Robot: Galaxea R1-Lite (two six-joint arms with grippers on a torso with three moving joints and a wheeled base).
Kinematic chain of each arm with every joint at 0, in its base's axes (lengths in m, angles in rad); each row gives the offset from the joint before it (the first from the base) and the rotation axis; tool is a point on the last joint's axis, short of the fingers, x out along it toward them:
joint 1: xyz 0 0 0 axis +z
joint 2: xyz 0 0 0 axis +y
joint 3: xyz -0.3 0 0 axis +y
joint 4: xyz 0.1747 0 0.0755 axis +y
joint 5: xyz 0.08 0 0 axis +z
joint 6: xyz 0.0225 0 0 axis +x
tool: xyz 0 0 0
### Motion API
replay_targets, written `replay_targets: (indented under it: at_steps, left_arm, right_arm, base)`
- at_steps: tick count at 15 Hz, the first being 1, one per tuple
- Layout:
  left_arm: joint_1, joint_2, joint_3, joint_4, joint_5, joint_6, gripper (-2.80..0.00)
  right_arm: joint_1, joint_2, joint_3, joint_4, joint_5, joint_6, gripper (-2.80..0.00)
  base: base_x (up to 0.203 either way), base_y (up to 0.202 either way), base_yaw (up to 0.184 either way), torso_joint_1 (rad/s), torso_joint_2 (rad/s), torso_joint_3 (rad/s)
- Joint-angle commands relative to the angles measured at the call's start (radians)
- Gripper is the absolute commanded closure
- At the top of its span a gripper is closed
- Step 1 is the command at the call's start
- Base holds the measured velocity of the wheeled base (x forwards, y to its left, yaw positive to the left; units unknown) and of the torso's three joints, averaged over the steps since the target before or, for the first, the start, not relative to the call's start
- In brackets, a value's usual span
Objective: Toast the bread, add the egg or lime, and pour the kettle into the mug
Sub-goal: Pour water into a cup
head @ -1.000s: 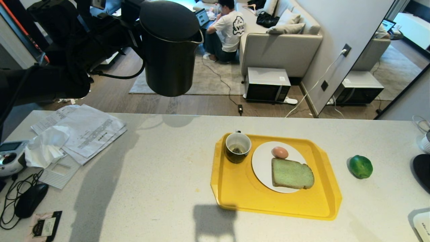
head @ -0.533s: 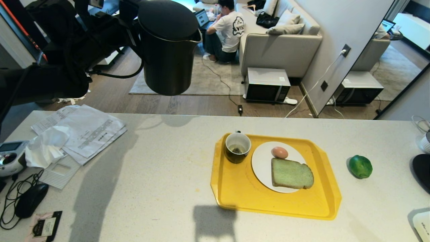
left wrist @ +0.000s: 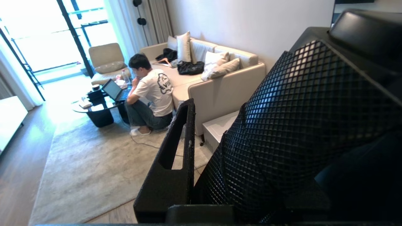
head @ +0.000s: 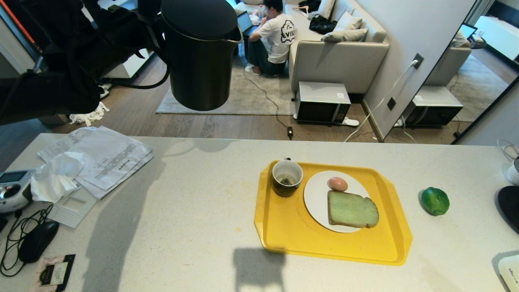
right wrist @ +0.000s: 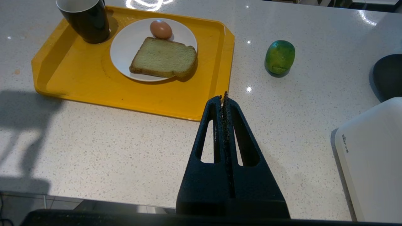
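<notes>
The black kettle [head: 198, 61] hangs upright high above the counter's far left, clear of everything. My left gripper [head: 152, 36] is shut on its handle; in the left wrist view the textured handle [left wrist: 298, 125] fills the space beside one finger [left wrist: 176, 157]. The dark mug [head: 287, 177] stands in the far left corner of the yellow tray [head: 324, 253]. The bread [head: 352, 209] and a brown egg [head: 337, 183] lie on a white plate [head: 316, 198]. The lime [head: 435, 200] rests on the counter right of the tray. My right gripper [right wrist: 225, 95] is shut and empty near the tray's front edge.
Papers [head: 101, 158], a tissue, a handheld device [head: 12, 190] and a black mouse [head: 37, 241] crowd the counter's left end. A white appliance [right wrist: 370, 157] and a dark round object [head: 509, 209] sit at the right. A person [head: 275, 36] sits on the floor beyond the counter.
The kettle in my left gripper has drifted slightly up and to the left. Nothing on the counter has moved, and the right gripper is still.
</notes>
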Motion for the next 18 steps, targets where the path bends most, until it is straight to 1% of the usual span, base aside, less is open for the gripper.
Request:
replay_targets:
  at_steps: [1, 3, 5, 6, 7, 8, 11, 12, 15, 18]
  left_arm:
    - [0.001, -0.046, 0.001, 0.043, 0.010, 0.001, 0.00]
    - [0.022, -0.099, 0.014, 0.154, 0.043, 0.006, 0.00]
    - [0.027, -0.160, 0.023, 0.342, 0.085, 0.018, 0.00]
    - [0.026, -0.181, 0.019, 0.442, 0.134, 0.048, 0.00]
    - [0.024, -0.191, 0.006, 0.502, 0.210, 0.107, 0.00]
    - [0.015, -0.193, 0.001, 0.521, 0.258, 0.131, 0.00]
    - [-0.024, -0.187, 0.002, 0.529, 0.364, 0.137, 0.00]
    - [-0.029, -0.189, 0.002, 0.537, 0.378, 0.137, 0.00]
    - [-0.033, -0.211, 0.002, 0.597, 0.379, 0.137, 0.00]
    - [-0.046, -0.221, 0.004, 0.608, 0.380, 0.137, 0.00]
  right_arm:
    - [0.001, 0.001, 0.000, 0.000, 0.000, 0.000, 0.00]
    - [0.000, 0.001, 0.000, 0.000, 0.000, 0.000, 0.00]
    - [0.000, 0.001, 0.000, 0.000, 0.000, 0.000, 0.00]
    - [-0.001, 0.001, 0.000, 0.000, 0.000, 0.000, 0.00]
    - [0.001, 0.001, 0.000, 0.000, 0.000, 0.000, 0.00]
    - [0.000, 0.001, 0.000, 0.000, 0.000, 0.000, 0.00]
    - [-0.001, 0.001, 0.000, 0.000, 0.000, 0.000, 0.00]
    - [0.001, 0.001, 0.000, 0.000, 0.000, 0.000, 0.00]
    - [0.000, 0.001, 0.000, 0.000, 0.000, 0.000, 0.00]
    - [0.001, 0.001, 0.000, 0.000, 0.000, 0.000, 0.00]
  base:
    - [0.000, 0.000, 0.000, 0.000, 0.00, 0.000]
    - [0.000, 0.000, 0.000, 0.000, 0.00, 0.000]
    - [0.000, 0.000, 0.000, 0.000, 0.00, 0.000]
    - [0.000, 0.000, 0.000, 0.000, 0.00, 0.000]
    - [0.000, 0.000, 0.000, 0.000, 0.00, 0.000]
    - [0.000, 0.000, 0.000, 0.000, 0.00, 0.000]
    - [0.000, 0.000, 0.000, 0.000, 0.00, 0.000]
    - [0.000, 0.000, 0.000, 0.000, 0.00, 0.000]
    - [0.000, 0.000, 0.000, 0.000, 0.00, 0.000]
    - [0.000, 0.000, 0.000, 0.000, 0.00, 0.000]
